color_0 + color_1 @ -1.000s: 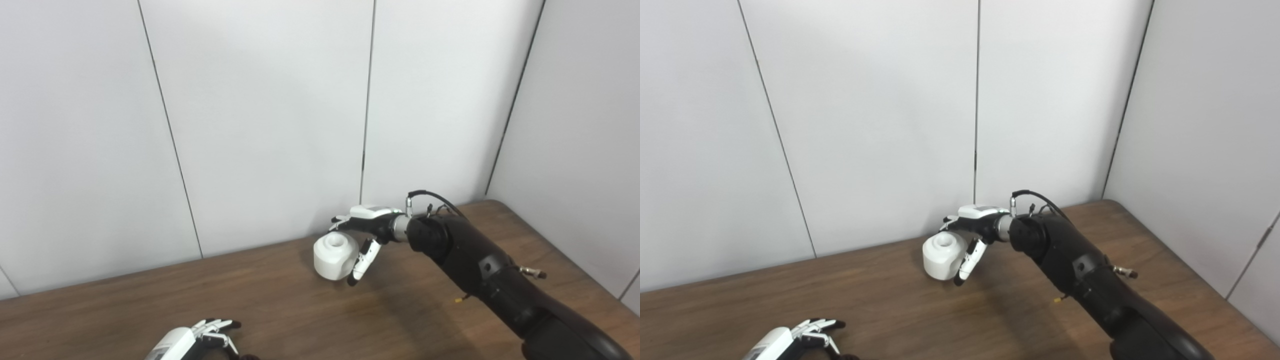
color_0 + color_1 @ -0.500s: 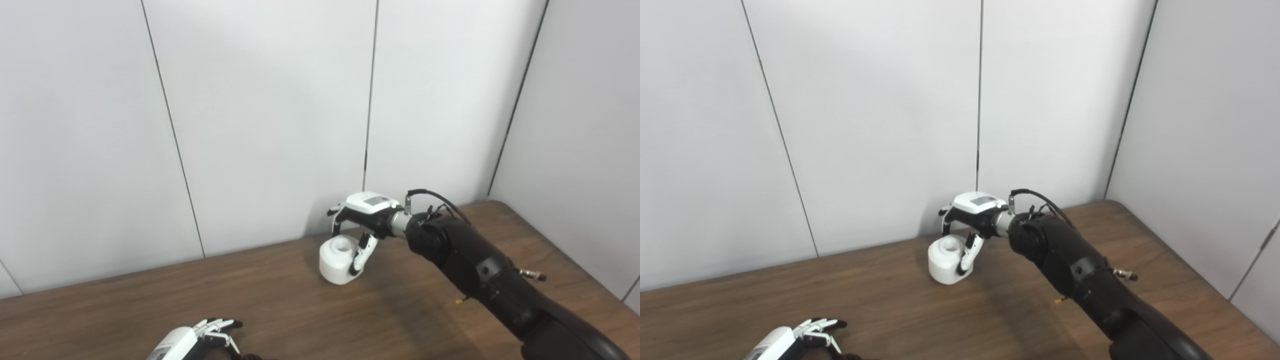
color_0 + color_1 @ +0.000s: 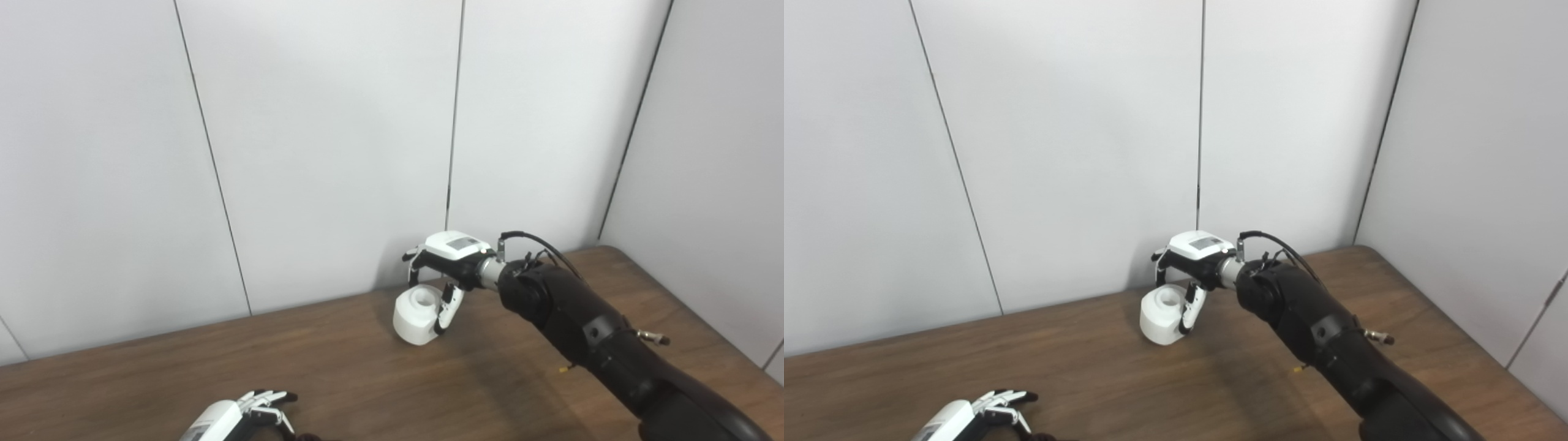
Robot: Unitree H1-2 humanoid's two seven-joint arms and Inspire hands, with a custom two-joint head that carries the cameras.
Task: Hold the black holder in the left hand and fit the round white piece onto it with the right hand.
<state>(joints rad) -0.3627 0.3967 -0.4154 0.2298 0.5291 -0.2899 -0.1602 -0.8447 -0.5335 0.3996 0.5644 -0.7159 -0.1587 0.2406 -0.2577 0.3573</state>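
Observation:
The round white piece (image 3: 415, 317) is a squat cylinder with a hole in its top, at the far edge of the wooden table (image 3: 355, 373) near the wall. My right hand (image 3: 450, 260) reaches over it from the right, with fingers curled over its far rim and the thumb on its near right side, gripping it. The piece looks slightly tilted, at or just above the table top. My left hand (image 3: 236, 419) lies low at the bottom left, mostly cut off. A small dark shape (image 3: 303, 437) shows under it at the picture's edge; I cannot tell what it is.
White wall panels stand right behind the table's far edge, and another wall runs along the right side. The table's right corner (image 3: 606, 251) is rounded. My black right forearm (image 3: 588, 331) crosses the right part of the table.
My right hand has turned from a sideways hold to reaching over the white piece from above. The piece has gone from nearly upright to slightly tilted and shifted slightly right. The left hand has not moved.

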